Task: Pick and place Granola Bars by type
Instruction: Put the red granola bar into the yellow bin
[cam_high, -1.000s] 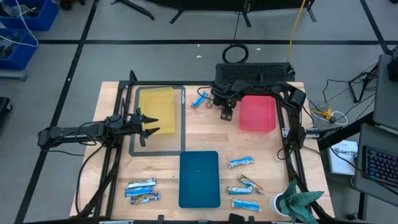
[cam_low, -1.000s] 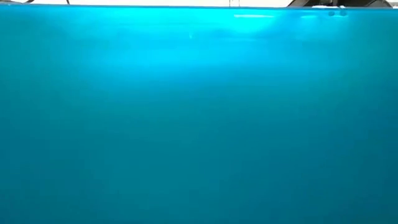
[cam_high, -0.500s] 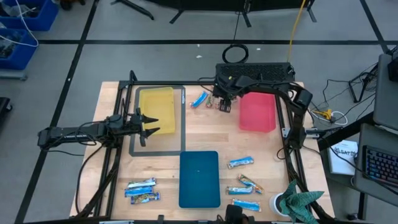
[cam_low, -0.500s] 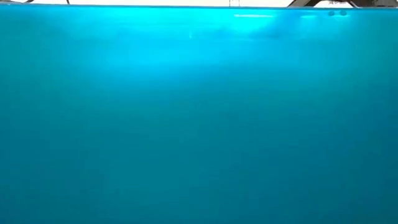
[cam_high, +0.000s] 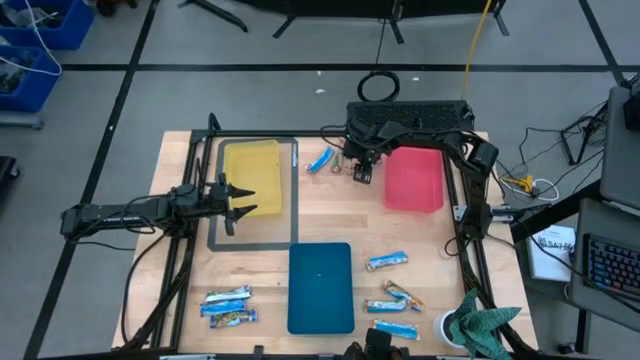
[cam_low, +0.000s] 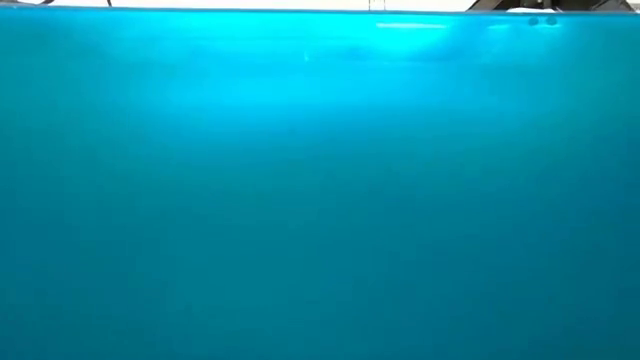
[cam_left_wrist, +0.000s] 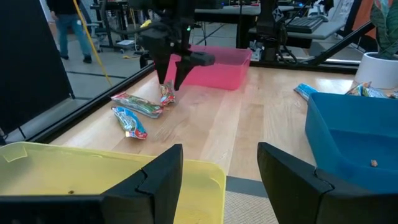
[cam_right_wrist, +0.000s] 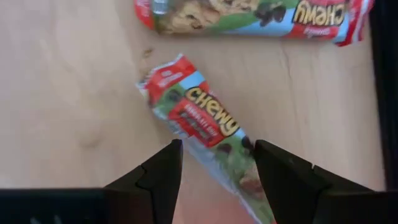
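- Here, the right gripper (cam_right_wrist: 214, 171) hangs spread over a small red-green crinkly-wrapped granola bar (cam_right_wrist: 202, 124) on the wooden table (cam_high: 330, 215), at nine o'clock of the red plastic tray (cam_high: 413, 180).
- Light, slippery foil; likely best pinched across its middle.
- The left gripper (cam_high: 232, 203) waits spread over the yellow tray (cam_high: 255, 165).

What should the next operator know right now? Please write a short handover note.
Right gripper: open, low over a red-green bar between the yellow tray and red tray; the bar sits between its fingers, not gripped yet.
Left gripper: open, empty, waiting at the yellow tray's edge.
Bars: three by the right gripper; three at the near left; four to the right of the blue tray.
Done: no bar shows in any tray.
Left: sort all bars by type.
The low view shows only blue.
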